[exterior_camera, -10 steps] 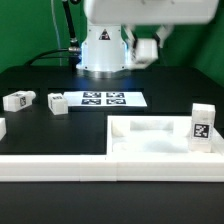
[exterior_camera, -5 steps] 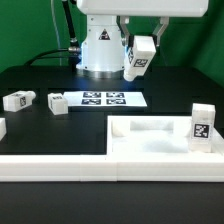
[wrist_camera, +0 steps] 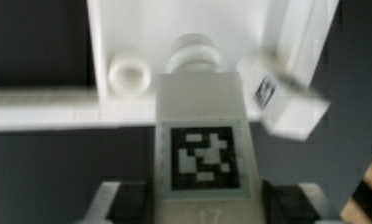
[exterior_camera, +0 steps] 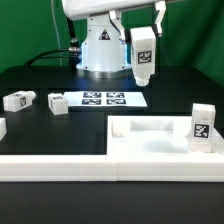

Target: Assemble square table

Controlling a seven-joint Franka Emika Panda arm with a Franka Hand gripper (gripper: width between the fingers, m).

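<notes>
One leg (exterior_camera: 202, 125) stands in the tray-like table top (exterior_camera: 150, 139) while the hand (exterior_camera: 143, 35) pinches a second leg (exterior_camera: 143, 57) aloft.

The held leg (exterior_camera: 144, 58), a small white block, hangs upright with its upper end clamped between the jaws of the gripper (exterior_camera: 144, 34), and its black-and-white tag faces outward. Well below the jaws lies the square table top (exterior_camera: 150, 143), white and tray-like, with a raised rim and a round corner hole (wrist_camera: 130, 72). A standing leg (exterior_camera: 203, 126) is upright on it. Far from the jaws, toward the exterior view's left, the outer leg (exterior_camera: 18, 100) and the inner leg (exterior_camera: 57, 104) lie on their sides.
</notes>
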